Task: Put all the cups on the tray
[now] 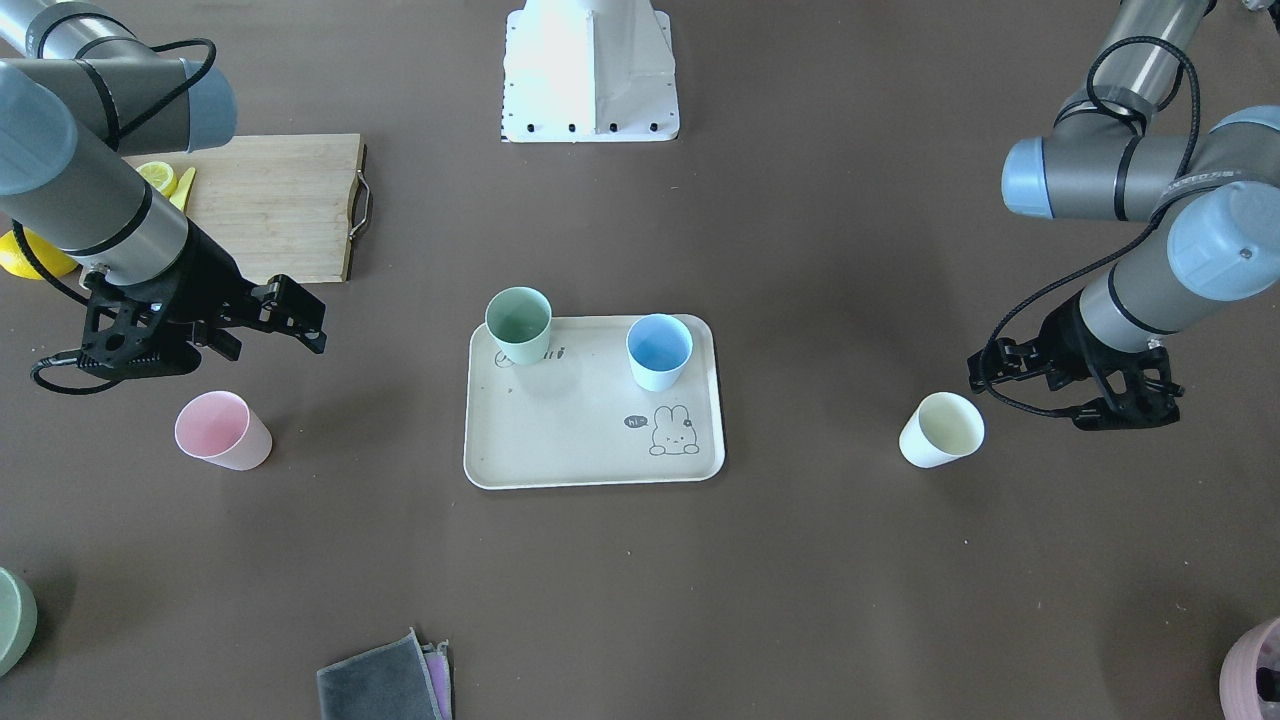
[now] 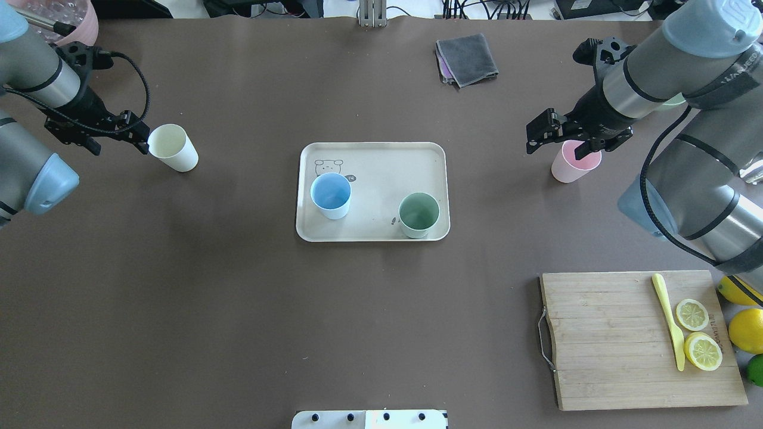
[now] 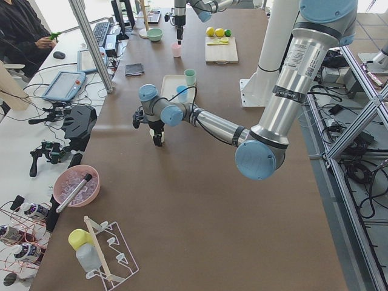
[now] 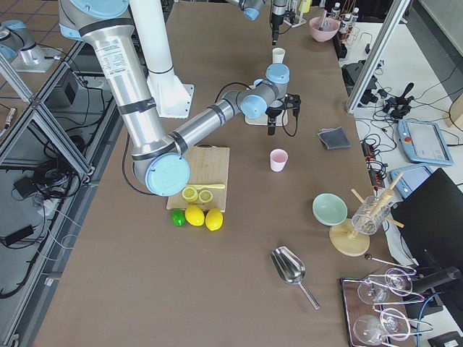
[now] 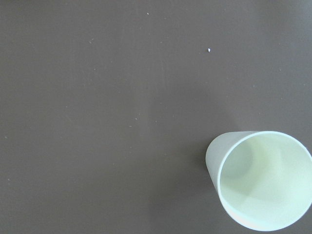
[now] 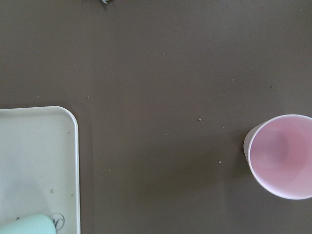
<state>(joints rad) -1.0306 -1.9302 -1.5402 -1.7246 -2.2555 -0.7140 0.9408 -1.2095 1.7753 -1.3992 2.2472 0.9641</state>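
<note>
On the brown table [image 2: 238, 328], blue cup [image 2: 331, 195] and green cup [image 2: 419, 214] stand on the tray [image 2: 381, 158]; left gripper [image 2: 119, 143] by cream cup [image 2: 173, 147], right gripper [image 1: 278, 340] by pink cup [image 2: 566, 171], both wide open, empty

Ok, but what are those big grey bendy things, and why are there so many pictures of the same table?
Those are two robot arms. Each ends in a black gripper with two fingers. The left gripper and the right gripper are both open and hold nothing. The pictures all show one moment from different cameras: one faces the robot, one looks over its shoulders, two look from the table's ends, and one rides on each wrist. On the brown table lies a beige tray with a bunny drawing. A blue cup and a green cup stand on it. The pink cup and the cream cup stand on the bare table, each near a gripper. There is also a wooden cutting board with lemon slices.
</note>
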